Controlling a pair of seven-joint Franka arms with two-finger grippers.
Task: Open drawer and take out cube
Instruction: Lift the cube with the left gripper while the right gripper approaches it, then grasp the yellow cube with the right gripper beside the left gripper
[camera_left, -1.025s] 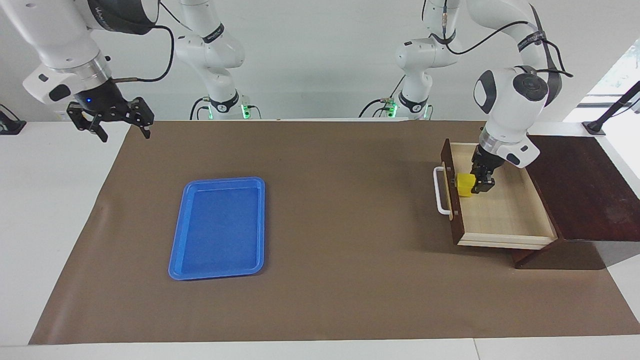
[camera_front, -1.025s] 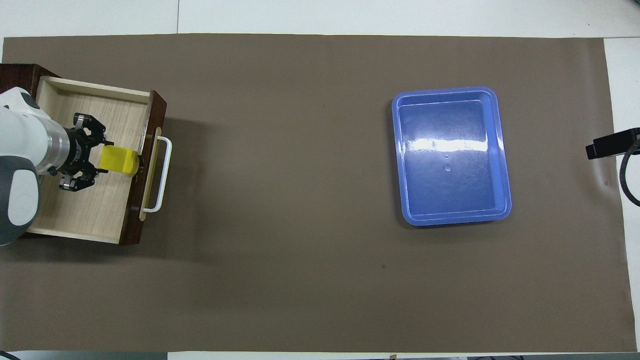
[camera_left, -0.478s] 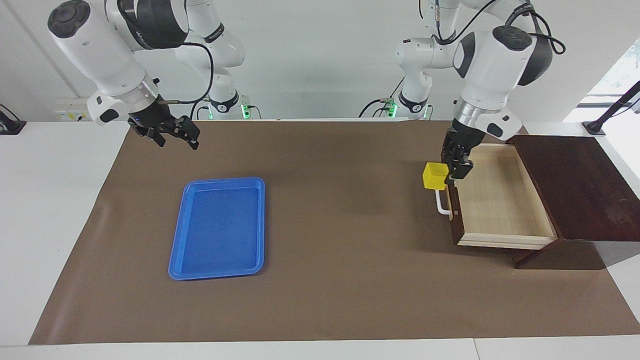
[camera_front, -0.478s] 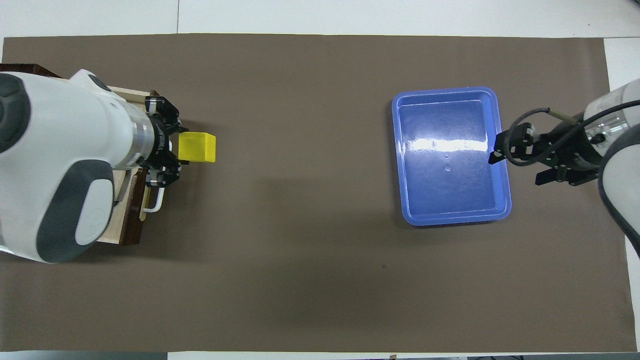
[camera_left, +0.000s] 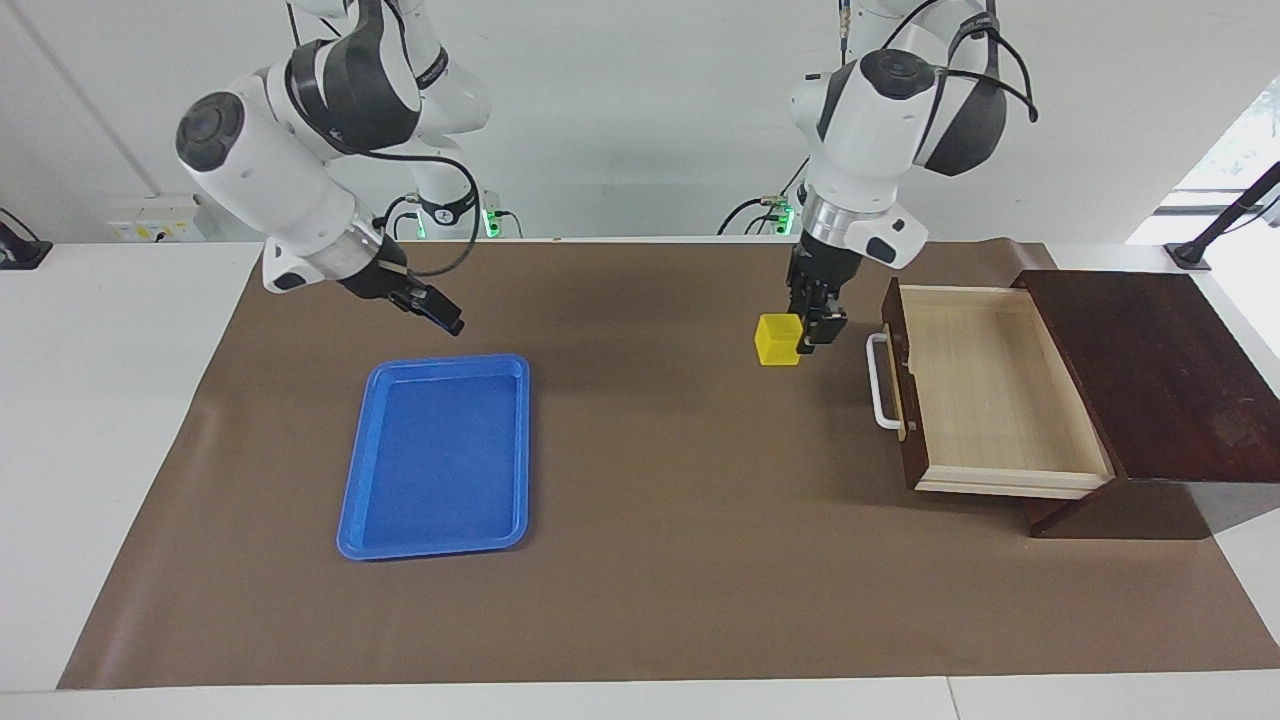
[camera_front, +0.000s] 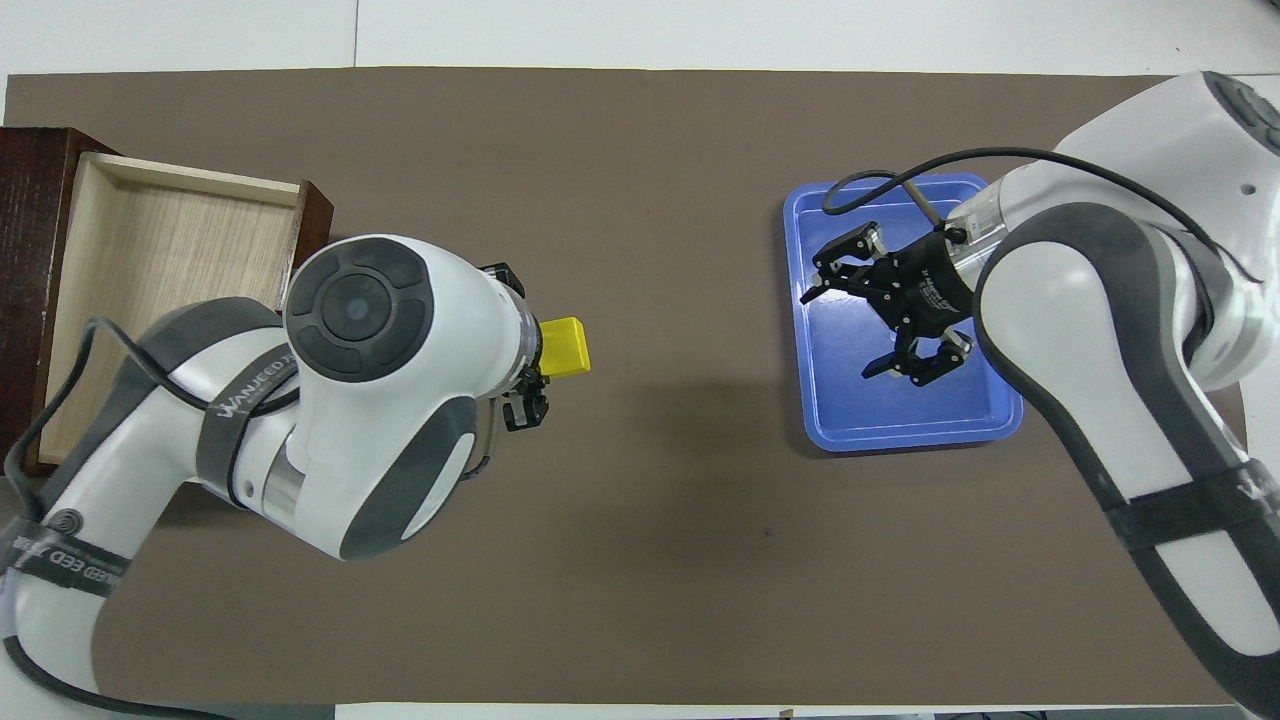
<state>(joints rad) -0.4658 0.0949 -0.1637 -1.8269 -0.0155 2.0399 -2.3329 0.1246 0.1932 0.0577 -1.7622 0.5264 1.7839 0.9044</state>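
Observation:
My left gripper (camera_left: 806, 333) is shut on the small yellow cube (camera_left: 778, 340) and holds it above the brown mat, in front of the open drawer (camera_left: 1000, 400). The drawer's pale wood interior is empty, and its white bar handle (camera_left: 880, 385) faces the table's middle. In the overhead view the cube (camera_front: 567, 346) sticks out from under my left arm, which hides the handle and part of the drawer (camera_front: 160, 290). My right gripper (camera_front: 880, 318) is open and empty, in the air over the blue tray; it also shows in the facing view (camera_left: 432, 305).
The empty blue plastic tray (camera_left: 440, 455) lies toward the right arm's end of the table; it also shows in the overhead view (camera_front: 900, 420). The dark brown box (camera_left: 1150, 370) stands at the left arm's end. A brown mat (camera_left: 660, 560) covers the table.
My left gripper has lifted the cube out of the drawer and carried it toward the table's middle. My right gripper has swung in from the table's end to over the blue tray.

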